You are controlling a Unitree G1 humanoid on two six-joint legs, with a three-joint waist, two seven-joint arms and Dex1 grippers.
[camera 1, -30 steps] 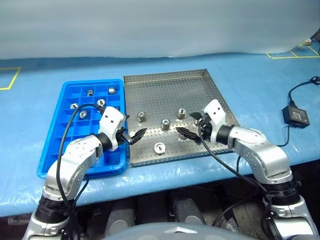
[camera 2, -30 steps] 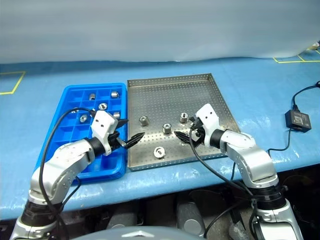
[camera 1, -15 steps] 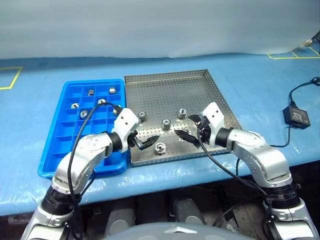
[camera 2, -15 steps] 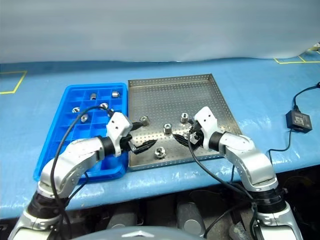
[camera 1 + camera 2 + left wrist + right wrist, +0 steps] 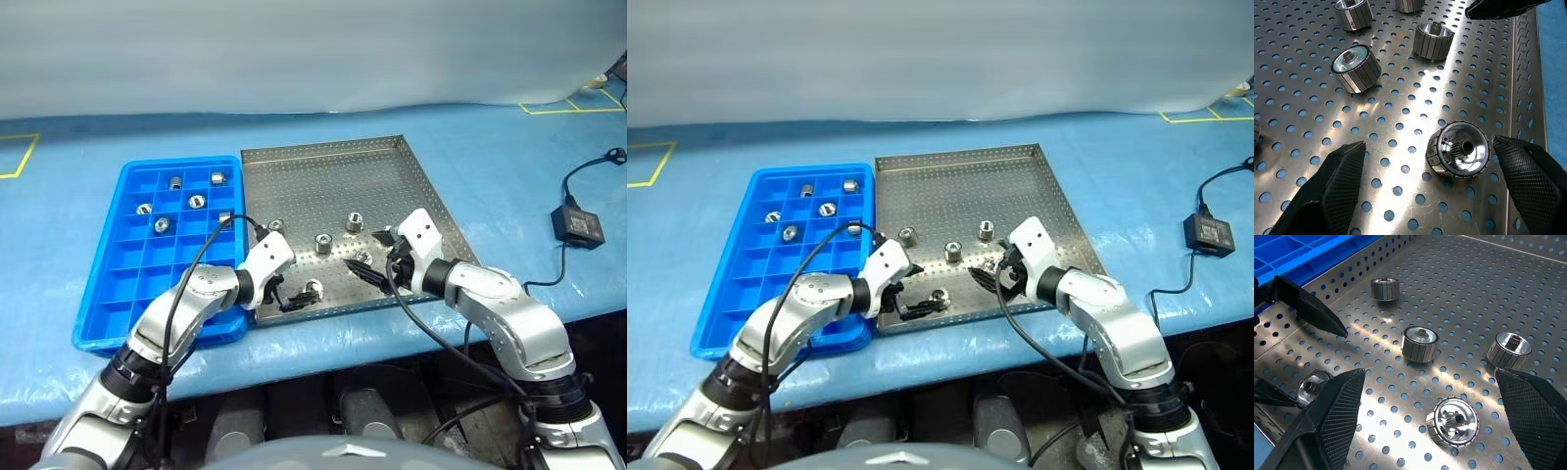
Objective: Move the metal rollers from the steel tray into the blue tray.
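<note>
A roller (image 5: 1458, 149) on the steel tray (image 5: 392, 166) is bracketed by the wide-open, empty left gripper (image 5: 1436, 188), so closing is called for next, while the right gripper (image 5: 1433, 423) is likewise held open and empty.

Head views look forward and down from afar; wrist views sit close over the steel tray (image 5: 333, 186).

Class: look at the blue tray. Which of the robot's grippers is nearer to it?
Left. The left gripper hovers in the steel tray close beside the blue tray; the right gripper is farther off, toward the steel tray's opposite side.
</note>
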